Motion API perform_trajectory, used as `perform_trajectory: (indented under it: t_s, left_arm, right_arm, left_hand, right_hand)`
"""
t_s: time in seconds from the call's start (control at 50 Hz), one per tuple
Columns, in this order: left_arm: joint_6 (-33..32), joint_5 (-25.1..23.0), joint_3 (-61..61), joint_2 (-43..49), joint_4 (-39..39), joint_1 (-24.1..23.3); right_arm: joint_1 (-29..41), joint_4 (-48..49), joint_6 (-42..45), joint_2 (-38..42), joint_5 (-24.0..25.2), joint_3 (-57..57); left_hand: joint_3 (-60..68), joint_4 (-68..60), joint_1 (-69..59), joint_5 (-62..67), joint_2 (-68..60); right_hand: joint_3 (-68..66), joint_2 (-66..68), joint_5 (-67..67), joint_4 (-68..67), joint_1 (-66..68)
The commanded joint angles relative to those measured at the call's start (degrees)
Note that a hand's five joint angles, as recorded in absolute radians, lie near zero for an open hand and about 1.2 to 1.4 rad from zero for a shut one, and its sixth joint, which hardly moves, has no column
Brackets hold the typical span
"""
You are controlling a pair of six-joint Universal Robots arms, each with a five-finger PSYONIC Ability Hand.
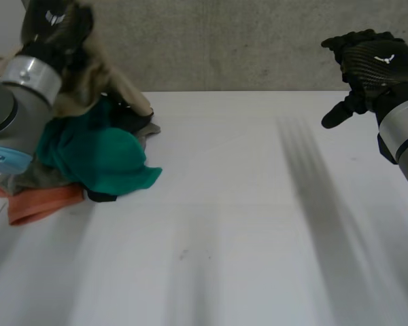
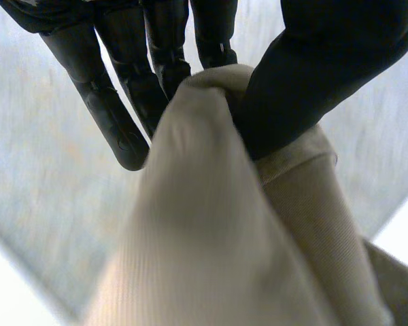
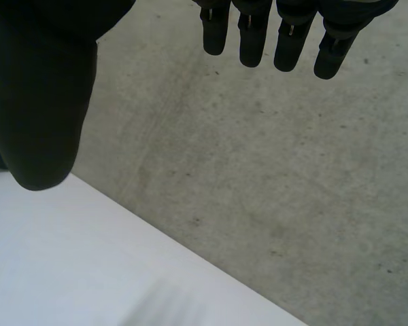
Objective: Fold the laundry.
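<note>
the left hand (image 1: 54, 27) is raised over the table's left side, its thumb and fingers (image 2: 115, 122) pinching a fold of soft beige cloth (image 2: 211, 224). the cloth hangs down to a heap with a crumpled teal cloth (image 1: 102, 153) and a flat orange cloth (image 1: 37, 204) on the white table (image 1: 258, 238). the right hand (image 1: 374, 64) hovers at the far right, fingers relaxed and apart, holding nothing.

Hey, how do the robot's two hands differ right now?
The left hand pinches a beige cloth between thumb and fingers; the right hand holds nothing, its fingers relaxed. The left hand is raised over the laundry pile; the right hand is at the table's other side. Both are black and off the table.
</note>
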State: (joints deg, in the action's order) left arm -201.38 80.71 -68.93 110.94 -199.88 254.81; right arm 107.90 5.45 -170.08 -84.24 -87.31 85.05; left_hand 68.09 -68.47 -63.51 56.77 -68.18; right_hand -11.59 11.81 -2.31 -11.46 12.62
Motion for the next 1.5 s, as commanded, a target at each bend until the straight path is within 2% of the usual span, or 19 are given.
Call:
perform_trajectory:
  t_s: [0.02,0.1,0.16,0.18,0.24,0.36,0.5,0.6,0.72,0.84,0.94,1.12,1.2,1.28,1.3,1.34,1.44,1.5]
  left_arm:
    - [8.3,-0.5,-2.2,-3.3,-0.6,-15.6]
    - [8.2,-0.3,-2.1,3.2,-0.1,-22.9]
    - [8.2,-0.2,-1.6,6.6,0.4,-24.2]
    - [8.1,0.1,-1.2,8.7,1.0,-24.1]
    - [7.0,0.7,-1.0,12.4,3.6,-24.2]
    - [3.5,1.9,-2.3,12.0,8.4,-24.7]
    - [3.4,1.9,-9.9,-0.5,13.5,-22.1]
    - [2.5,1.6,-16.4,-6.1,12.3,-16.7]
    - [1.7,1.8,-17.6,-2.8,11.1,-13.1]
    - [-5.9,1.4,-14.3,8.4,12.1,-7.8]
    - [-12.4,1.4,-12.4,12.9,12.8,-6.0]
    - [-14.0,1.5,-10.5,17.6,12.8,-5.0]
    - [-13.9,1.3,-10.2,18.6,12.8,-5.2]
    - [-13.3,1.4,-9.6,18.9,12.1,-5.7]
    - [-12.8,1.6,-9.0,18.9,11.6,-5.8]
    - [-12.1,1.6,-8.4,18.9,11.0,-5.9]
    - [-9.7,3.4,-7.1,18.2,8.2,-5.9]
    - [-8.8,6.8,-5.3,16.3,6.1,-6.3]
  right_arm:
    - [-1.7,-0.1,0.0,-0.5,-0.1,-0.2]
    - [-2.1,-0.1,0.0,-0.6,-0.1,-0.2]
    - [-2.9,-0.2,0.0,-0.6,-0.1,-0.2]
    - [-3.0,-0.2,0.0,-0.6,-0.1,-0.2]
    - [-3.3,-0.3,0.1,-0.6,0.0,-0.2]
    - [-3.2,-0.3,2.1,-0.3,0.0,-0.2]
    - [-2.6,-4.4,7.5,0.0,0.1,-1.2]
    - [-2.3,-14.6,16.7,1.1,3.6,-1.1]
    - [3.0,-22.1,21.0,2.9,7.3,3.1]
    - [10.7,-16.9,17.2,4.2,7.2,9.8]
    - [13.7,-10.5,12.1,7.1,7.0,14.8]
    - [16.2,-2.7,10.6,9.3,1.8,18.8]
    - [15.6,-1.3,10.6,9.3,0.9,18.9]
    - [15.3,-1.2,10.6,9.2,0.8,18.7]
    - [15.2,-1.2,10.6,9.1,0.8,18.6]
    - [15.2,-1.2,10.6,8.9,0.7,18.6]
    - [14.9,-1.2,10.5,7.9,0.6,18.0]
    - [13.4,-1.4,10.5,7.3,0.2,17.5]
  left_hand:
    - [11.9,-11.5,-16.5,13.2,-11.8]
    - [11.9,-11.5,-16.5,13.2,-11.8]
    - [9.6,-9.2,-14.2,10.9,-9.5]
    - [-13.2,13.6,8.7,-11.9,13.3]
    - [-43.1,43.5,38.6,-41.8,43.2]
    - [-54.8,55.2,50.3,-53.5,54.9]
    - [-55.9,56.2,51.3,-54.5,55.9]
    - [-54.7,55.1,50.1,-53.4,54.8]
    - [-54.3,54.7,49.8,-53.0,54.4]
    - [-50.8,51.2,46.2,-49.5,50.9]
    - [-45.4,45.8,40.9,-44.1,45.5]
    - [-41.4,41.8,36.8,-40.1,41.5]
    - [-31.2,31.5,26.6,-29.8,31.3]
    - [-7.0,7.3,2.4,-5.6,7.0]
    - [3.3,-2.9,-7.8,4.6,-3.2]
    - [11.9,-11.5,-16.5,13.2,-11.8]
    - [11.9,-11.5,-16.5,13.2,-11.8]
    - [11.9,-11.5,-16.5,13.2,-11.8]
  right_hand:
    - [1.6,-1.8,2.3,1.5,-2.6]
    - [1.6,-1.8,2.3,1.5,-2.6]
    - [1.6,-1.8,2.3,1.5,-2.6]
    - [1.6,-1.8,2.3,1.5,-2.6]
    - [1.6,-1.8,2.3,1.5,-2.6]
    - [1.6,-1.8,2.3,1.5,-2.6]
    - [1.6,-1.8,2.3,1.5,-2.6]
    - [1.6,-1.8,2.3,1.5,-2.6]
    - [1.6,-1.8,2.3,1.5,-2.6]
    - [1.6,-1.8,2.3,1.5,-2.6]
    - [1.6,-1.8,2.3,1.5,-2.6]
    - [1.6,-1.8,2.3,1.5,-2.6]
    - [1.6,-1.8,2.3,1.5,-2.6]
    - [1.6,-1.8,2.3,1.5,-2.6]
    - [1.6,-1.8,2.3,1.5,-2.6]
    - [1.6,-1.8,2.3,1.5,-2.6]
    - [1.6,-1.8,2.3,1.5,-2.6]
    - [1.6,-1.8,2.3,1.5,-2.6]
